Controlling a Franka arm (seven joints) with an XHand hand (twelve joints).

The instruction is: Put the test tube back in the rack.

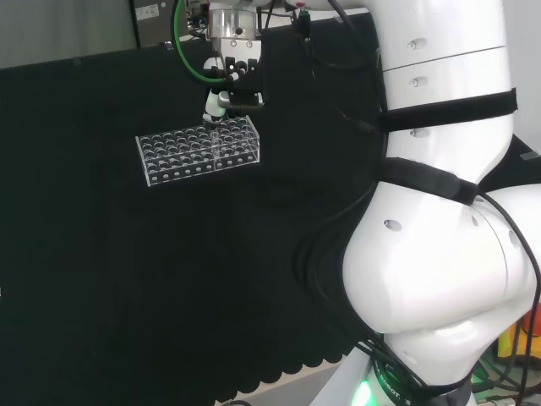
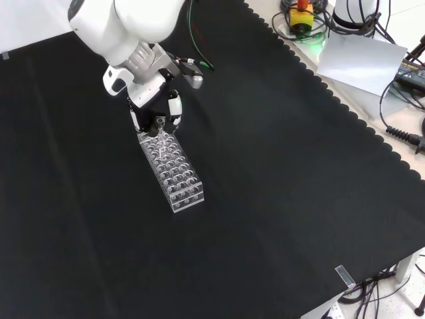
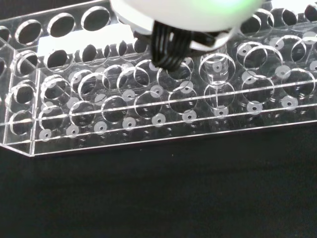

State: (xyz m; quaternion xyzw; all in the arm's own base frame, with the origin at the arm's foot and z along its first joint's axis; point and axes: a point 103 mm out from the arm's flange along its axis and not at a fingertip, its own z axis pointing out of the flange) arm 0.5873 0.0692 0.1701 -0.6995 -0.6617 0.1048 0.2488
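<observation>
One test tube (image 2: 161, 130) can be made out in the front view: a slim clear glass tube with an open round mouth, standing roughly upright (perhaps slightly tilted) at the far end of the rack, its lower part down among the rack's holes. In the head view the same tube (image 1: 215, 135) shows as a faint clear sliver at the right-hand part of the rack, just under the fingers.

There is one rack (image 2: 174, 169), a long clear plastic block with rows of round holes and small white discs at the bottom of each well; in the wrist view the rack (image 3: 148, 114) is close and large, and one of its wells seems to carry a clear tube wall, though the glass is hard to separate from the plastic.

The one hand (image 2: 154, 109) hangs directly over that far end of the rack, black and white fingers pointing down and curled in around the top of the tube, so it reads as grasping the tube. In the head view the hand (image 1: 226, 95) sits just above the rack's right part.

The black cloth (image 2: 279, 199) covers the bench around the rack.
</observation>
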